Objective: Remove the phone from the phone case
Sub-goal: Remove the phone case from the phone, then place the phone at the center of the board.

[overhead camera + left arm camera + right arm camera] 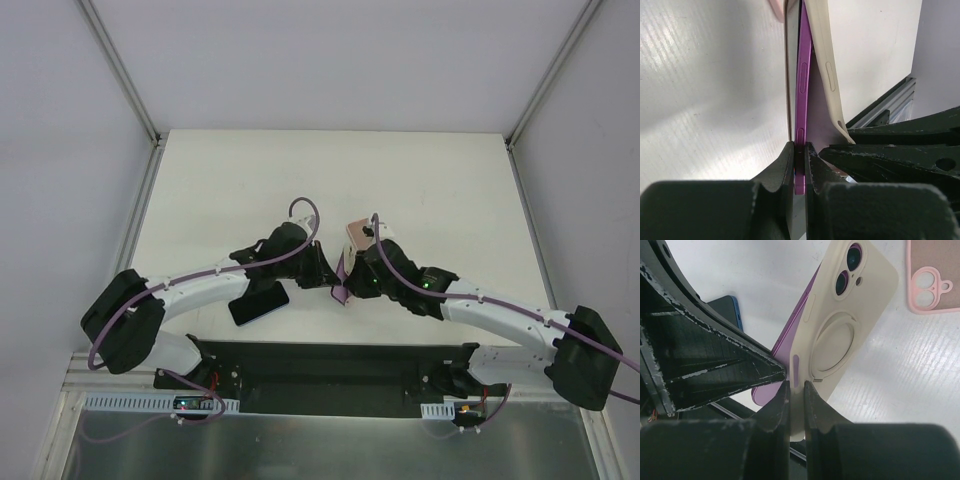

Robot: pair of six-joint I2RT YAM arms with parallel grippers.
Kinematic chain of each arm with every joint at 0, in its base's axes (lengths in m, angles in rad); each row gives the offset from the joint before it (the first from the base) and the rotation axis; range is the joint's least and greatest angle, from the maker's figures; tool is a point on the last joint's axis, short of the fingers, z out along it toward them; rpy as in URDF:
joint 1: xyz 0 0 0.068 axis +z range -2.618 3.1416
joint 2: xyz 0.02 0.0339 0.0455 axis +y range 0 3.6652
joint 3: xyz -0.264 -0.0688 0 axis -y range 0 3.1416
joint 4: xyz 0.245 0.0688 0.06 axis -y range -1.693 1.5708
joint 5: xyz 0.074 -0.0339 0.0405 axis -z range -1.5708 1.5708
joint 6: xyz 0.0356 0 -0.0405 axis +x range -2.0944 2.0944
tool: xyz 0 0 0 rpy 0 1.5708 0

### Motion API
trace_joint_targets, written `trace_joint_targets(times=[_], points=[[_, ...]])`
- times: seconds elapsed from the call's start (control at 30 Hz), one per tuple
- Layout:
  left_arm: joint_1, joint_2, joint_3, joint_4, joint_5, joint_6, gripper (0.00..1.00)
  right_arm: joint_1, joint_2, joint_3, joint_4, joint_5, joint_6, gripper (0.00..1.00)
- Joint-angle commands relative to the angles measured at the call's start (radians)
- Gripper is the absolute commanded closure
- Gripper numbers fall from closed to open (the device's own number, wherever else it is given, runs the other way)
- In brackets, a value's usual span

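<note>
Purple phone pinched by left claw, cream case half-peeled — clamped by right claw, screen hidden.

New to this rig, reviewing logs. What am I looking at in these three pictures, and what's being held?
Two white robot arms are bolted at the near edge of a white table. One picture looks down from above; the other two come from cameras on each wrist. The left gripper is shut on the edge of a purple phone. The right gripper pinches the cream silicone case, peeled partly off it. A pink empty case and a dark blue-edged phone lie on the table.
</note>
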Motion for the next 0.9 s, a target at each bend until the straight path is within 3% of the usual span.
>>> trace_joint_targets(times=[0.0, 0.3, 0.87], points=[[0.121, 0.062, -0.070, -0.448, -0.408, 0.095, 1.00, -0.039, -0.104, 0.005, -0.101, 0.077, -0.034, 0.99], [0.153, 0.049, -0.078, -0.479, -0.439, 0.098, 1.00, -0.048, -0.080, -0.001, -0.182, 0.153, -0.045, 0.99], [0.157, -0.063, -0.054, -0.483, -0.395, 0.125, 1.00, -0.054, -0.096, 0.004, -0.161, 0.149, -0.057, 0.99]])
